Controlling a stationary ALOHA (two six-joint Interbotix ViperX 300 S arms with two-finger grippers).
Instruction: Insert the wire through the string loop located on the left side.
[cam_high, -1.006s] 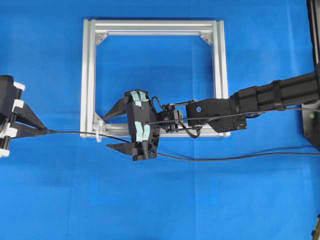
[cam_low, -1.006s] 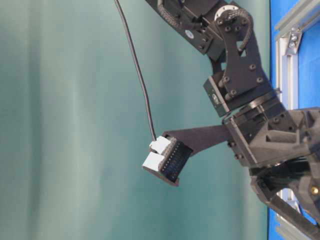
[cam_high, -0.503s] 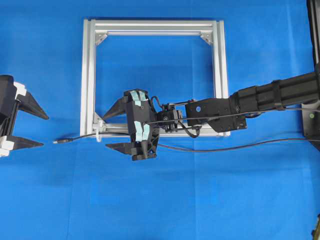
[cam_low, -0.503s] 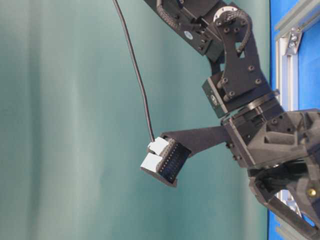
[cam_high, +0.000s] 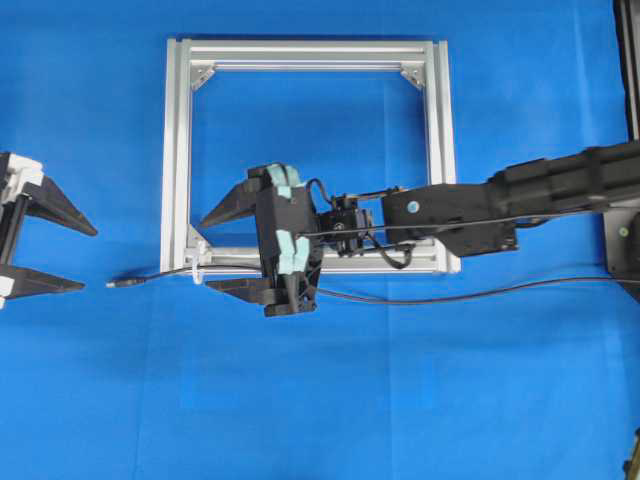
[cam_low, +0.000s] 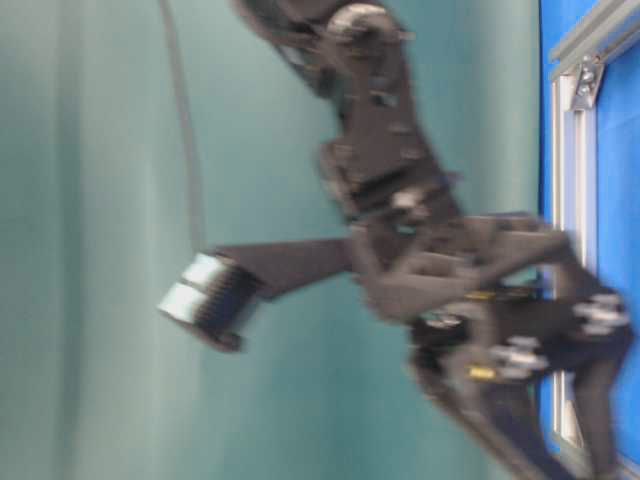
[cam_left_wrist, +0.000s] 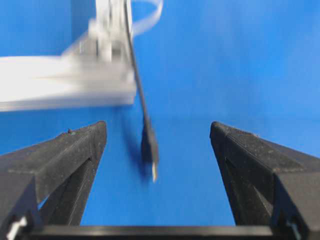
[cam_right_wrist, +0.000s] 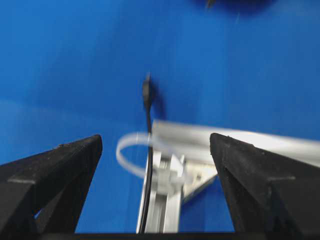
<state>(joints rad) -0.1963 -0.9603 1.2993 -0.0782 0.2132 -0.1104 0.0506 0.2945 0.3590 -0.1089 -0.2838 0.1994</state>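
The wire (cam_high: 200, 270) lay on the blue table (cam_high: 420, 400), running from the right edge of the overhead picture, under the right gripper (cam_high: 222, 250), and on to its plug (cam_high: 120, 283) at the middle left. It passed through the string loop (cam_high: 196, 271), which sat at the lower left corner of the aluminium frame (cam_high: 176, 150); the right wrist view showed the black line threading the whitish ring, plug beyond it. The frame held nothing but bare table inside it. The left gripper (cam_high: 52, 255), at the far left edge, stood with its jaws wide apart, holding nothing, the plug lying loose on the cloth between and ahead of them. The right gripper hovered over the frame's bottom bar, jaws spread wide and empty too.
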